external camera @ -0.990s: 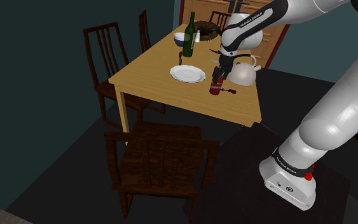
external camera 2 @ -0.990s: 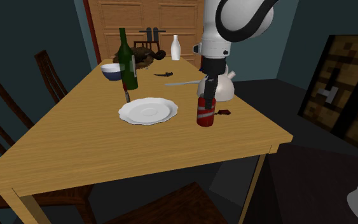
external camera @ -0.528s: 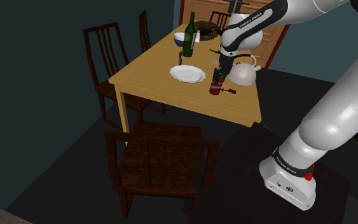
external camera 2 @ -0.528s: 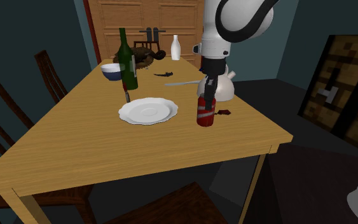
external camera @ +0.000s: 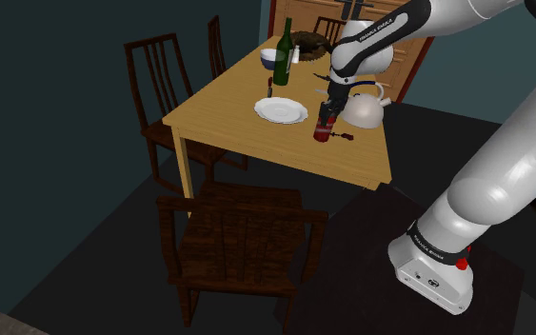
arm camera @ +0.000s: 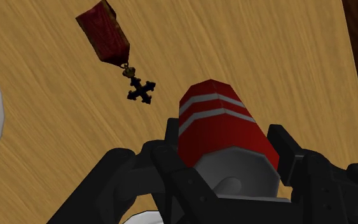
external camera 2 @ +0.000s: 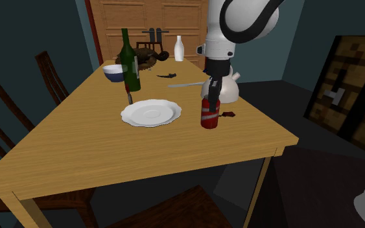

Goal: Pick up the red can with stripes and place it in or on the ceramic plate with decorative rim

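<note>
the gripper [external camera 2: 211, 92] comes straight down on the red can [external camera 2: 209, 116], fingers clamped on its top; white plate [external camera 2: 151, 113] beside it, medal [arm camera: 116, 51] near.

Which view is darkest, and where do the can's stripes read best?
Shoulder view is darkest: the floor and chairs sink into shade, and the red can is a dark spot with faint stripes. Second exterior view is brighter: the white plate stands out and the stripes show. Wrist view reads best: even light, no glare, grey stripes plain on the red.
</note>
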You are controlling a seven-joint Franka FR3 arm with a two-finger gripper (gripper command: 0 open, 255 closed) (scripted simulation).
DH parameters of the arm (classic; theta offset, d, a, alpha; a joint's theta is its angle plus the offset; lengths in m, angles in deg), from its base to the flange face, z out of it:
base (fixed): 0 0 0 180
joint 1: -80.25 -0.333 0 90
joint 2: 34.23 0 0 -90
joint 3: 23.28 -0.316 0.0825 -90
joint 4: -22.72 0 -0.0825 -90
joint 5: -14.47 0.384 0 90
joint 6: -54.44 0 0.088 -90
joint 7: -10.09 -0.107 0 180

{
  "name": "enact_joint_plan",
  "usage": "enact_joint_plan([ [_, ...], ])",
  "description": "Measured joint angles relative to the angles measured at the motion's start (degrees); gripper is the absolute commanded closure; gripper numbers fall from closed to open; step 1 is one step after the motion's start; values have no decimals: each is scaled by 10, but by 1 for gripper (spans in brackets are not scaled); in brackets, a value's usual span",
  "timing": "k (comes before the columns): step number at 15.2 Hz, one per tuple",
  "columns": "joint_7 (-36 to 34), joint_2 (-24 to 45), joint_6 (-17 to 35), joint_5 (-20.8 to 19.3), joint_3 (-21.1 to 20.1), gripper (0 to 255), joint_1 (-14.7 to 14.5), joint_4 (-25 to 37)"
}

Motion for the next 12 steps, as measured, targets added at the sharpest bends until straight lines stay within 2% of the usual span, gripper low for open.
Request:
enact_joint_plan([
  [12, -9, -49, -86, -12, -1, 255, 0, 37],
])
